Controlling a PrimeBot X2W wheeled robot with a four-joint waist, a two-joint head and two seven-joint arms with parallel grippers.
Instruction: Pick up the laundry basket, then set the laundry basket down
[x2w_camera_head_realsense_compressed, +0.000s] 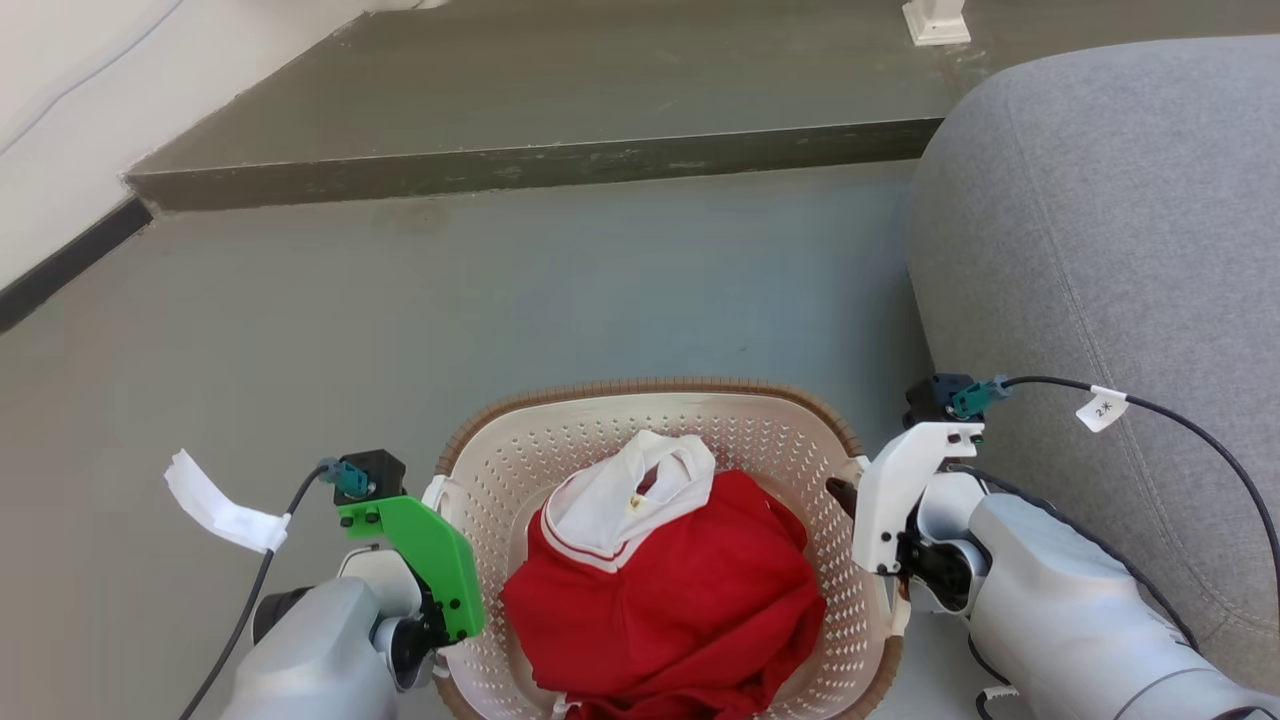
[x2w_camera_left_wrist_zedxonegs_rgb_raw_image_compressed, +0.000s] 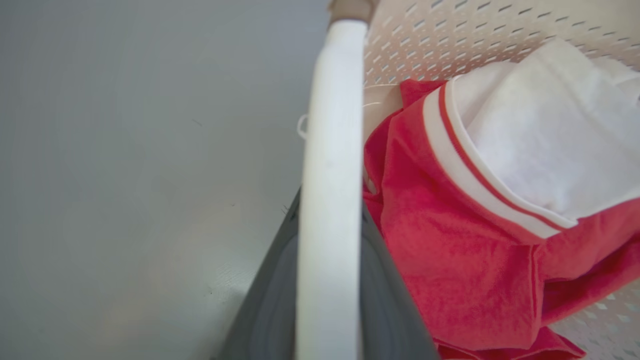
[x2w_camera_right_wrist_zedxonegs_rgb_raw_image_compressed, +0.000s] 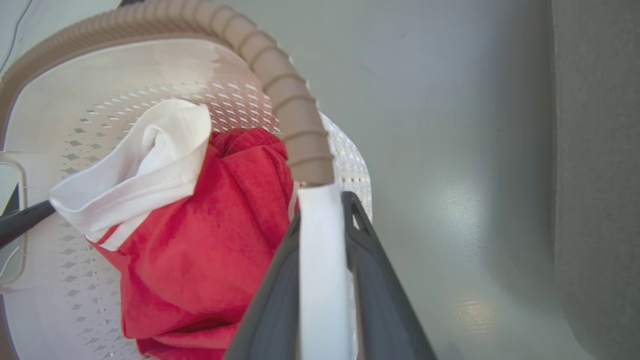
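The laundry basket (x2w_camera_head_realsense_compressed: 650, 395), cream with perforated walls and a brown woven-look rim, sits low in the middle of the head view between my two arms. A red garment (x2w_camera_head_realsense_compressed: 680, 590) with a white collar lies bunched inside it. My left gripper (x2w_camera_head_realsense_compressed: 440, 505), under a green mount, is at the basket's left side. In the left wrist view its dark fingers (x2w_camera_left_wrist_zedxonegs_rgb_raw_image_compressed: 272, 300) are shut on the white left handle (x2w_camera_left_wrist_zedxonegs_rgb_raw_image_compressed: 330, 125). My right gripper (x2w_camera_head_realsense_compressed: 848, 495), under a white mount, is shut on the white right handle (x2w_camera_right_wrist_zedxonegs_rgb_raw_image_compressed: 322, 280). I cannot tell whether the basket touches the floor.
A grey sofa (x2w_camera_head_realsense_compressed: 1120, 250) stands close on the right, next to my right arm. Ahead, a low dark step (x2w_camera_head_realsense_compressed: 540, 165) crosses the grey floor (x2w_camera_head_realsense_compressed: 500, 300). A white wall with a dark skirting (x2w_camera_head_realsense_compressed: 60, 120) runs along the left.
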